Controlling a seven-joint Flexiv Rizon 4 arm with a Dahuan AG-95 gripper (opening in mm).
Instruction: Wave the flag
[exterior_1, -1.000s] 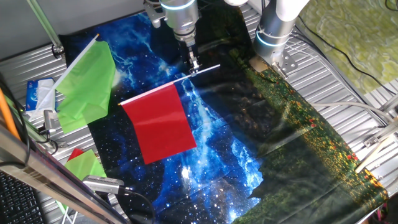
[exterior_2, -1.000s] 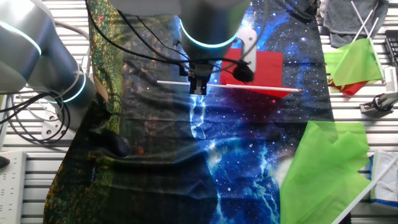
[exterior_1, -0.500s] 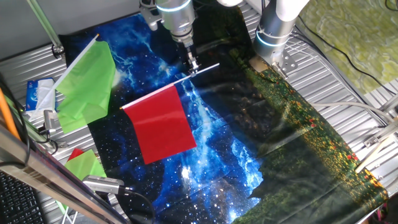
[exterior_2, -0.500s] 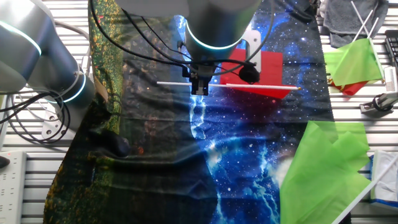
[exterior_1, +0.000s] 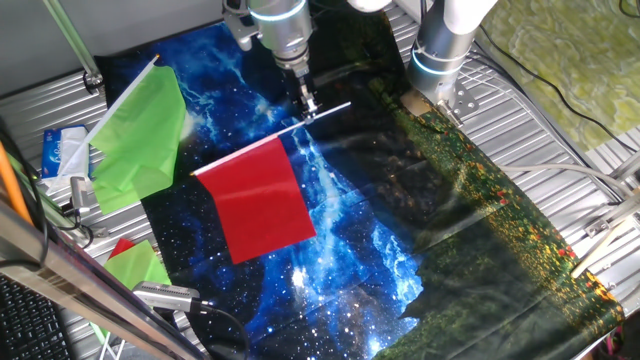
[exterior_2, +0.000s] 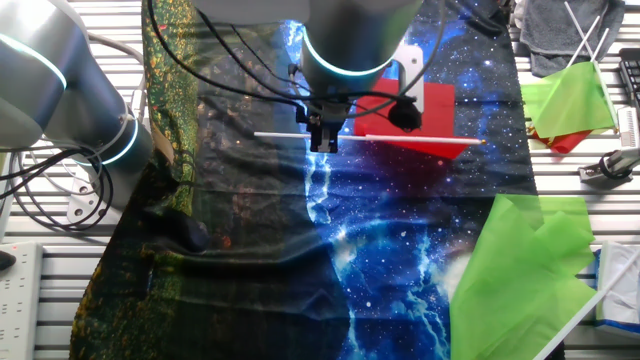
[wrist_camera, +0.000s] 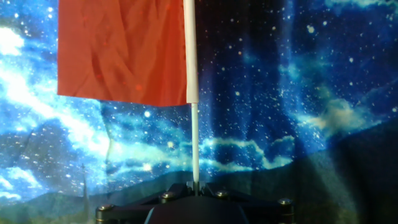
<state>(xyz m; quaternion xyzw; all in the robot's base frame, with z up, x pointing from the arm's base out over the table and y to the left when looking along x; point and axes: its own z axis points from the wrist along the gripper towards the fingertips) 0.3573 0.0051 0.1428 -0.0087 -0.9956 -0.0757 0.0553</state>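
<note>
With my gripper clamped on its white stick, the red flag hangs over the galaxy-print cloth, stick running from two o'clock to eight o'clock.

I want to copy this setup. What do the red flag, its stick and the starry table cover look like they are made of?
Red flag: thin matte cloth, faintly creased. Stick: smooth white, probably plastic. Starry cover: printed fabric, softly wrinkled. The claw holds the stick.
</note>
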